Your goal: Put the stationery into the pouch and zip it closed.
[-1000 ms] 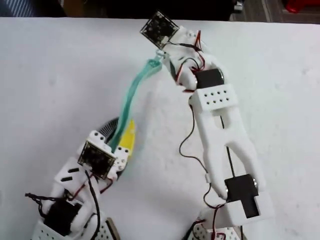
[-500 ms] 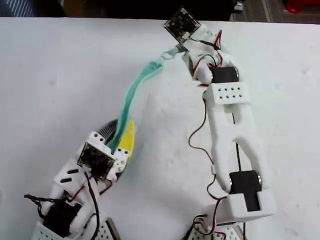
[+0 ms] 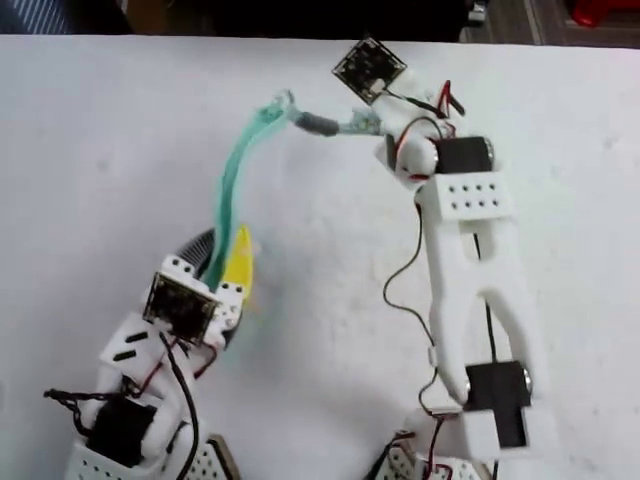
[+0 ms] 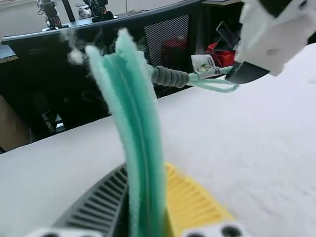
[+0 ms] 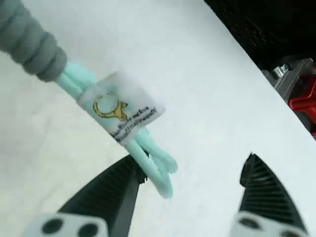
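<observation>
Movement first: in the last second the right gripper [image 5: 192, 160] has swung off to the right at the far side of the table [image 3: 120, 150]. It has drawn the pull cord [image 5: 148, 158] and its grey bead [image 3: 316, 125] out from the pouch [image 3: 232, 180], whose far end has bowed left. To my eye the zip is run home or close to it. That claw now stands wide apart, the cord's loop merely resting against one finger. The left gripper [image 3: 222, 240], near left, is clamped on the pouch's near end, holding it on edge. A white tag [image 5: 120, 113] on the cord bears a yellow emblem and print too small to read.
</observation>
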{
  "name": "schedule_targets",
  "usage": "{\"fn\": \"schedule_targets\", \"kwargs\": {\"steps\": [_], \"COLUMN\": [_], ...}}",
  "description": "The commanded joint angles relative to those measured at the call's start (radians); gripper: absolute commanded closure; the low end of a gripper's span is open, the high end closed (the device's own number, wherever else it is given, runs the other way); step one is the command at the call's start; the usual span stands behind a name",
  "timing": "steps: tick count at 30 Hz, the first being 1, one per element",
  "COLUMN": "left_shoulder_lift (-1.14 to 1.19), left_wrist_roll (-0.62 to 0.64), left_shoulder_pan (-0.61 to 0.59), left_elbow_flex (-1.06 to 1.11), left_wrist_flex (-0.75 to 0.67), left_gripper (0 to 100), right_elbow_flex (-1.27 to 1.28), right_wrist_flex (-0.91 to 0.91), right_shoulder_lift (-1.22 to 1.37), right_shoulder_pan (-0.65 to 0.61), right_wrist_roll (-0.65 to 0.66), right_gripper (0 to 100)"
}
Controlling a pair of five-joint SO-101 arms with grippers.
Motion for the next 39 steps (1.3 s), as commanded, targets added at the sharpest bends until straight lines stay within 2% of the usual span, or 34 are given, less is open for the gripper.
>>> {"fn": "schedule_targets", "kwargs": {"steps": [1,7,12,16,21,24,28,32,39], "left_shoulder_lift": [-0.010,-0.004,0.088,0.374,0.783,0.990,1.222,1.445,1.750], "left_wrist_roll": [-0.005,-0.044,-0.164,-0.215,-0.348,-0.437,-0.543,-0.589,-0.634], "left_shoulder_pan": [-0.036,-0.039,-0.039,-0.038,-0.013,0.025,0.107,0.186,0.209], "left_elbow_flex": [-0.026,-0.103,-0.143,-0.282,-0.470,-0.532,-0.549,-0.552,-0.554], "left_wrist_flex": [-0.078,-0.178,-0.295,-0.371,-0.519,-0.612,-0.747,-0.802,-0.974], "left_gripper": [98,98,98,98,98,98,98,98,98], "right_elbow_flex": [-0.008,0.011,0.192,0.394,0.663,0.766,0.784,0.786,0.720], "right_wrist_flex": [0.113,0.216,0.107,-0.068,-0.361,-0.503,-0.598,-0.688,-0.705], "right_shoulder_lift": [-0.105,-0.143,-0.147,-0.145,-0.140,-0.150,-0.120,-0.038,0.050], "right_shoulder_pan": [0.019,0.128,0.232,0.239,0.205,0.222,0.297,0.306,0.306], "right_wrist_roll": [0.002,-0.163,-0.279,-0.341,-0.479,-0.499,-0.506,-0.506,-0.506], "right_gripper": [74.1,80.7,81.7,81.6,81.6,81.6,81.7,81.7,81.7]}}
